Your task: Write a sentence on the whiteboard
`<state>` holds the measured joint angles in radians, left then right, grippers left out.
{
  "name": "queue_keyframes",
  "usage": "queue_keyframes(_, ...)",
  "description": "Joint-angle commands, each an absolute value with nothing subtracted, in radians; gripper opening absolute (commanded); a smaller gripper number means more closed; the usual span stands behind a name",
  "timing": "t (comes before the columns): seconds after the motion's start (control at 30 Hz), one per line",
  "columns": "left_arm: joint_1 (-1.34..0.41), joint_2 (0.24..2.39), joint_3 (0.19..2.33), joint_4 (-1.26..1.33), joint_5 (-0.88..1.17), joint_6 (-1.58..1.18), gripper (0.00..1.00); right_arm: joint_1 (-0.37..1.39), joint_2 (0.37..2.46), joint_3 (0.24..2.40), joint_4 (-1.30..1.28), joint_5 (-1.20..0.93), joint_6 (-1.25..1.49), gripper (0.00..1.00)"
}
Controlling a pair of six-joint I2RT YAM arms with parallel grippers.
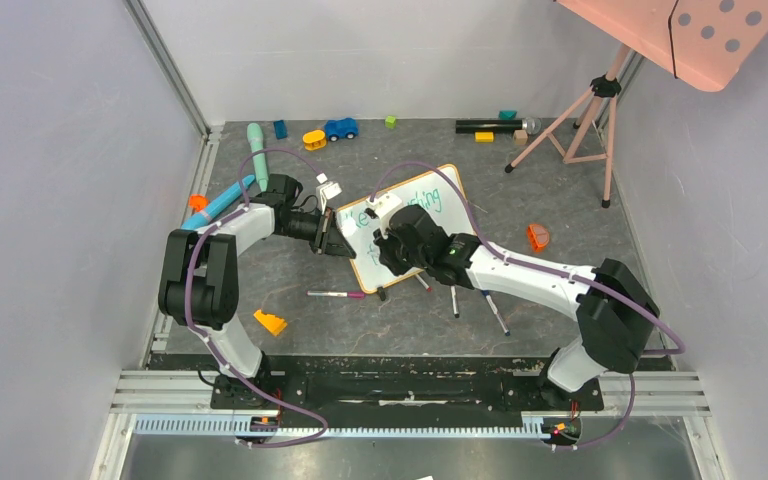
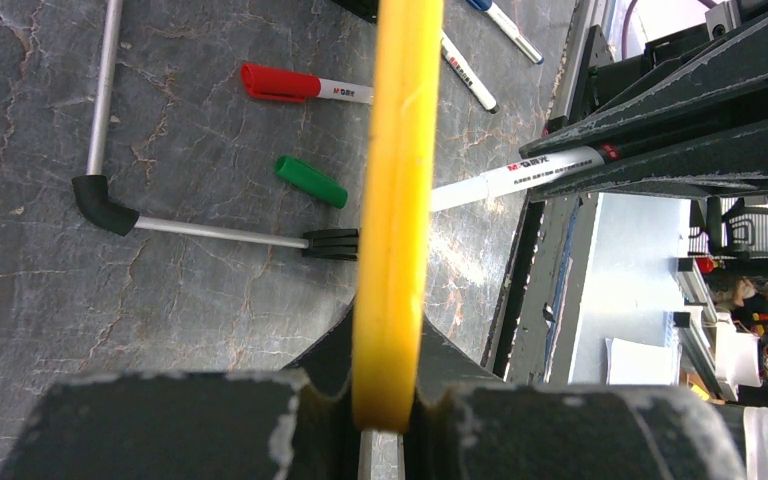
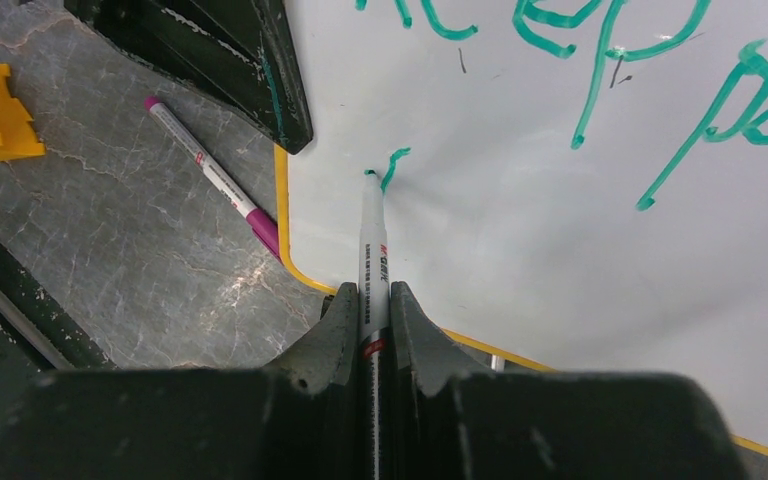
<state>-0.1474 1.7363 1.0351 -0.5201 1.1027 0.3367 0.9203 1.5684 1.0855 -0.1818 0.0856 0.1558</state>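
Right wrist view: my right gripper (image 3: pixel 373 300) clenches the slim white green-tipped marker (image 3: pixel 372 235) on the orange-framed white whiteboard (image 3: pixel 520 260), below the green handwritten sentence (image 3: pixel 610 50); my left gripper (image 2: pixel 385 395) pinches the frame beyond, where slippage could smear strokes.

The sentence (image 3: pixel 600 70) on the whiteboard (image 3: pixel 560 260) is green handwriting. From the right wrist I can read "eep", then a "p" opening the next word. From above, "Ke" and "ing" show beside the arm. The red-capped marker (image 2: pixel 305 85) on the worktop says "M&G". The held marker (image 3: pixel 372 240) in the right tool (image 3: pixel 372 305) has print too small to read.
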Motion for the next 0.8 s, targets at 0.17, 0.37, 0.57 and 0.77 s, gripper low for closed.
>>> queue_keyframes(0.17, -0.192, 1.766, 0.992, -0.591, 0.988, 0.393, 0.02, 0.917, 1.562, 1.122, -0.199, 0.209, 0.157, 0.0)
queue_keyframes(0.37, -0.192, 1.765, 0.992, -0.592, 0.986, 0.392, 0.02, 0.916, 1.553, 1.118, -0.215, 0.246, 0.161, 0.0)
queue_keyframes(0.57, -0.192, 1.764, 0.992, -0.591, 0.986, 0.393, 0.02, 0.911, 1.541, 1.106, -0.213, 0.242, 0.166, 0.0)
queue_keyframes(0.77, -0.191, 1.761, 0.991, -0.593, 0.986, 0.394, 0.02, 0.909, 1.49, 1.08, -0.173, 0.196, 0.16, 0.0)
